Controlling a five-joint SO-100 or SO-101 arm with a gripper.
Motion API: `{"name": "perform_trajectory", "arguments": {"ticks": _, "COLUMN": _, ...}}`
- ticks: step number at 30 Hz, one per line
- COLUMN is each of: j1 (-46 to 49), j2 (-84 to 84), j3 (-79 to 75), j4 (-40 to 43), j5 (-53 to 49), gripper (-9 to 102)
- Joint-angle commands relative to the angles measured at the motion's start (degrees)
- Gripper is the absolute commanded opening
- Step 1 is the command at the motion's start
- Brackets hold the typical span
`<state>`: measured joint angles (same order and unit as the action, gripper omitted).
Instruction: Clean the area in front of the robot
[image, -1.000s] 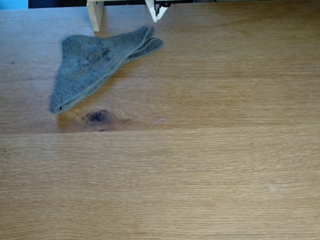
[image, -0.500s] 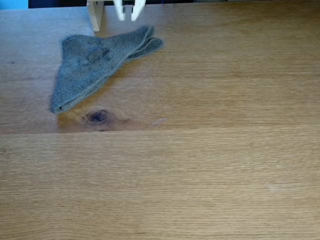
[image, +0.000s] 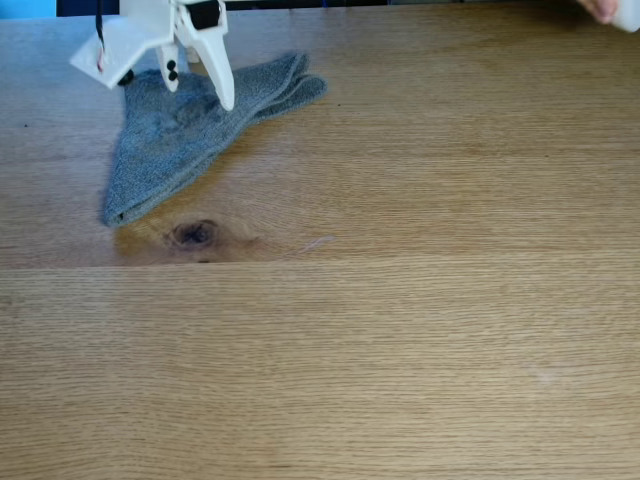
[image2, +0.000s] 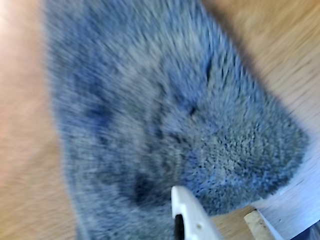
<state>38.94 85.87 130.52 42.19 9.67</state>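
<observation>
Fixed view, near part: bare oak tabletop (image: 400, 360), fine grain, a plank seam running side to side just nearer than the dark knot (image: 194, 234). All places below are taken from that knot.

Just beyond the knot, slightly to its left: the near corner of the grey terry cloth (image: 170, 140). It lies folded in a rough triangle, widening away from the knot, with a folded tip reaching out beyond and to the right.

Farther still, over the cloth's far part: the robot's white gripper (image: 200, 85), pointed fingers angled down toward the cloth. The two fingers stand apart, so the pincer is open, with nothing between them. Contact with the cloth cannot be told.

Far from the knot, at the top right corner: the edge of a person's hand (image: 605, 8).

Wrist view, blurred: cloth (image2: 170, 115) close below, one white fingertip (image2: 187, 210) at the bottom edge.
</observation>
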Motion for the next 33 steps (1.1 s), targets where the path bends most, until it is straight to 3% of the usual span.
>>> {"name": "perform_trajectory", "arguments": {"ticks": 1, "j1": 2.46, "j2": -4.92, "j3": -6.15, "j4": -2.81, "j5": -3.43, "gripper": 40}}
{"name": "perform_trajectory", "arguments": {"ticks": 13, "j1": 5.80, "j2": -20.92, "j3": -6.24, "j4": -15.47, "j5": -11.43, "gripper": 38}}
{"name": "perform_trajectory", "arguments": {"ticks": 30, "j1": 7.56, "j2": -22.59, "j3": -6.15, "j4": -22.85, "j5": -10.37, "gripper": 0}}
{"name": "perform_trajectory", "arguments": {"ticks": 33, "j1": 7.65, "j2": -19.86, "j3": -6.15, "j4": -25.75, "j5": -10.55, "gripper": 0}}
